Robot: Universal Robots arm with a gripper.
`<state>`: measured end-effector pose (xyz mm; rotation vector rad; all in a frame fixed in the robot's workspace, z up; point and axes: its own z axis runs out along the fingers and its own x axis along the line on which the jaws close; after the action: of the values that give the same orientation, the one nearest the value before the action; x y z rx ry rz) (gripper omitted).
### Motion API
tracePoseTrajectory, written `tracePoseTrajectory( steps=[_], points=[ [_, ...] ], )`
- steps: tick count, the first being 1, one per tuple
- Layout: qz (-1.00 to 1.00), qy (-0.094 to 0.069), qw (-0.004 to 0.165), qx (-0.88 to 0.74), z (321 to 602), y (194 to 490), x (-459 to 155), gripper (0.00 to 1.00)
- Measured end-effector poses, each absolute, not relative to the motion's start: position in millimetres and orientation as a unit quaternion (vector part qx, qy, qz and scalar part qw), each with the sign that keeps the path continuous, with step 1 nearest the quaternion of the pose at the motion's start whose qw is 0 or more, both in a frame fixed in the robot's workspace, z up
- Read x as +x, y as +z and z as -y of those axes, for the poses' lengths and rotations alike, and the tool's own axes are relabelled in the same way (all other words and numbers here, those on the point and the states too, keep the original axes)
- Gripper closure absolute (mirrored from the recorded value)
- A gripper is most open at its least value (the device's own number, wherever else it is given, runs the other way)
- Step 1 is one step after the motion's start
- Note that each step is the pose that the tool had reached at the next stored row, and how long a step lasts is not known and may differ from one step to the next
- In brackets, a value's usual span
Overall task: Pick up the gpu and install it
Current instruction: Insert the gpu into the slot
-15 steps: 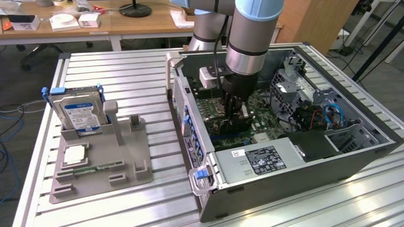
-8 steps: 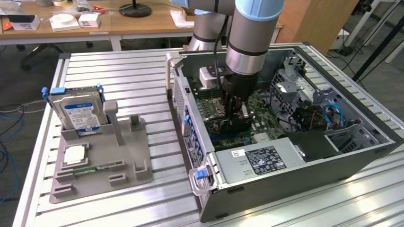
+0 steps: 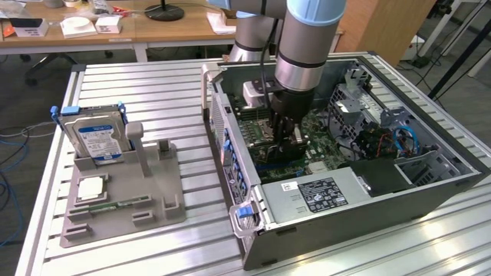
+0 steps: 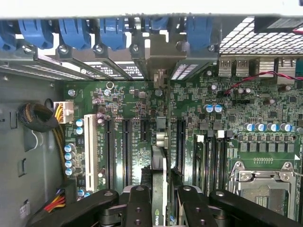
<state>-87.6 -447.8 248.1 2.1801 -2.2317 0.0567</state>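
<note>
Black fingers [image 4: 142,208] of the gripper [image 4: 161,203] clamp the gpu [image 4: 160,142] edge-on above the green motherboard [image 4: 246,109], its bracket end reaching the blue slot clips [image 4: 113,30] at the case's rear wall. In the exterior view the gripper [image 3: 286,141] stands deep inside the open computer case [image 3: 345,230], centre frame, hemmed by the power supply [image 3: 318,192] below and the drive cage [image 3: 357,109] to the right. At left, a grey holder [image 3: 153,190] carries the hard drive [image 3: 96,135].
</note>
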Motion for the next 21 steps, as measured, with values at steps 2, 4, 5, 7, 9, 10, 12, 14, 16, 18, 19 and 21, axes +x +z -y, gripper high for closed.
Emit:
tracePoseTrajectory(
  steps=[2, 4, 5, 7, 9, 10, 12, 14, 16, 18, 19, 21],
  points=[
    [0.715, 0.018, 0.01, 0.699, 447.8, 248.6, -86.5, 0.74],
    [0.715, 0.018, 0.011, 0.699, 447.8, 248.9, -85.8, 0.74],
    [0.715, 0.018, 0.011, 0.699, 447.8, 248.9, -85.7, 0.74],
    [0.715, 0.018, 0.011, 0.699, 447.9, 248.8, -85.6, 0.74],
    [0.715, 0.018, 0.011, 0.699, 448.1, 248.2, -85.6, 0.74],
    [0.715, 0.018, 0.011, 0.699, 448.1, 247.3, -85.5, 0.74],
    [0.715, 0.018, 0.011, 0.699, 448.4, 245.5, -85.6, 0.74],
    [0.715, 0.018, 0.011, 0.699, 448.5, 243.2, -85.4, 0.74],
    [0.715, 0.018, 0.011, 0.699, 448.6, 241.8, -85.7, 0.74],
    [0.715, 0.018, 0.011, 0.699, 448.7, 240.4, -86.8, 0.74],
    [0.715, 0.018, 0.011, 0.699, 448.7, 240.0, -87.3, 0.74],
    [0.715, 0.018, 0.011, 0.699, 448.7, 239.5, -88.1, 0.74]
  ],
)
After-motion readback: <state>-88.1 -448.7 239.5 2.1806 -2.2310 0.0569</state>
